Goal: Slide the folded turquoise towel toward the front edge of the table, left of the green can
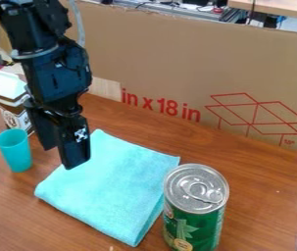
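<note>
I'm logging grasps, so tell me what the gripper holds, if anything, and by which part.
Nothing is held: the gripper hangs near the folded turquoise cloth, its fingers apart with nothing visible between them.

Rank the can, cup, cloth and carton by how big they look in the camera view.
1. Cloth
2. Can, which stands close to the camera and so may look bigger than it is
3. Carton, partly hidden
4. Cup
</note>
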You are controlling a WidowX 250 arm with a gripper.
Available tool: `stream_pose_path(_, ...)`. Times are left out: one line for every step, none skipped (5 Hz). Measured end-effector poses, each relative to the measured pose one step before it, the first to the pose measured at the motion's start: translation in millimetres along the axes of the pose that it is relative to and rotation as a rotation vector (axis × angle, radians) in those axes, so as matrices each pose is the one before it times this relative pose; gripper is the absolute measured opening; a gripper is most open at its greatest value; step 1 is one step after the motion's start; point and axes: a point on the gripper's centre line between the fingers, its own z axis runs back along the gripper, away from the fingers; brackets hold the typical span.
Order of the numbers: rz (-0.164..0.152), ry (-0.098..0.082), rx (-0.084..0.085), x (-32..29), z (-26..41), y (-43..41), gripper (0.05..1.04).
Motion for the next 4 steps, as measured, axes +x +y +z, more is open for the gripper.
stream_pose_path(0.0124, 0.0204, -0.0053, -1.97, -4.97, 0.45, 1.003)
stream_pose_path(0.1254, 0.0695, 0.1160, 14.47, -15.84, 1.59, 1.003)
stream_pose_path(0.0317, -0.0235, 0.0671, 19.78, -11.57, -5.50, 1.002)
stream_pose_path(0.0314, 0.0277, 0.0127, 17.42, -18.32, -3.12, 1.002)
